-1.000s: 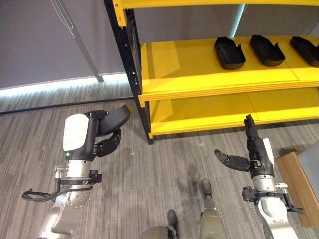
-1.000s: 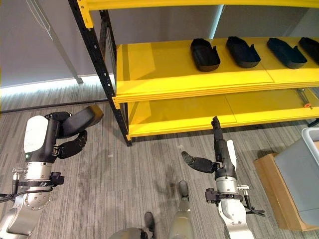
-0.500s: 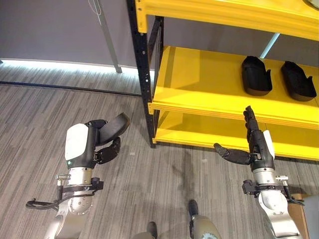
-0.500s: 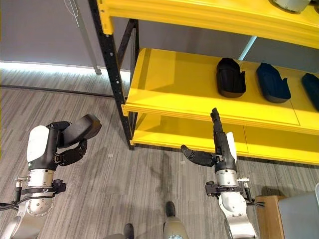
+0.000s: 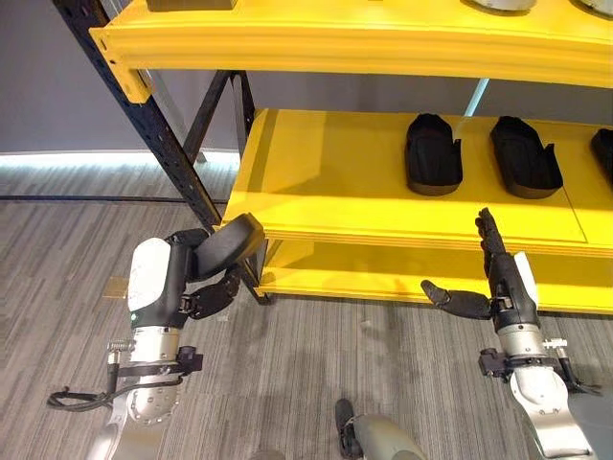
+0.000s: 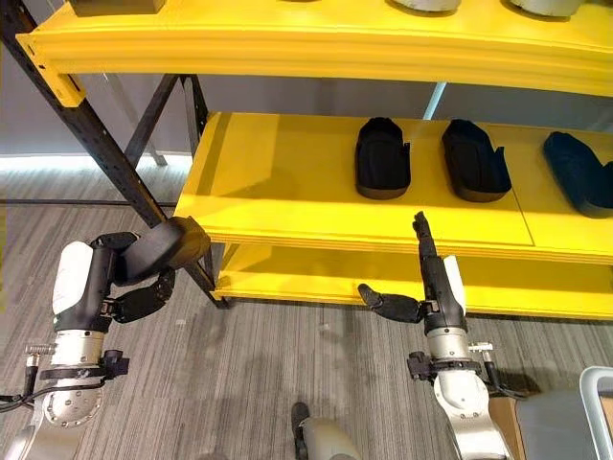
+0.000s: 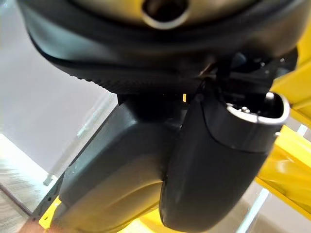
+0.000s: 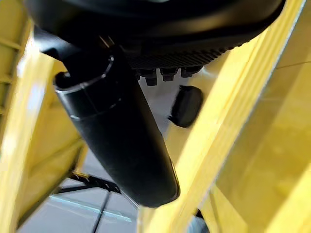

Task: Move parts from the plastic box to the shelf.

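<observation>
My left hand (image 5: 188, 276) is shut on a dark grey moulded part (image 5: 228, 245), held up just in front of the left front corner of the yellow shelf (image 5: 316, 182). In the left wrist view the part (image 7: 112, 174) lies against the palm under the thumb (image 7: 221, 160). Two black parts (image 5: 432, 153) (image 5: 525, 157) lie on the middle shelf, and a third (image 6: 579, 172) lies at the far right. My right hand (image 5: 503, 278) is open with straight fingers and the thumb spread, holding nothing, in front of the shelf edge below those parts.
A black upright (image 5: 144, 115) with a diagonal brace stands at the shelf's left end. An upper yellow shelf (image 5: 335, 43) overhangs the middle one, and a lower shelf (image 5: 383, 273) sits near the floor. The pale rim of a box (image 6: 596, 383) shows at the lower right.
The whole view has shifted up and towards the shelf. The left hand with its part now sits by the shelf's left front corner. Both hands keep their pose.
</observation>
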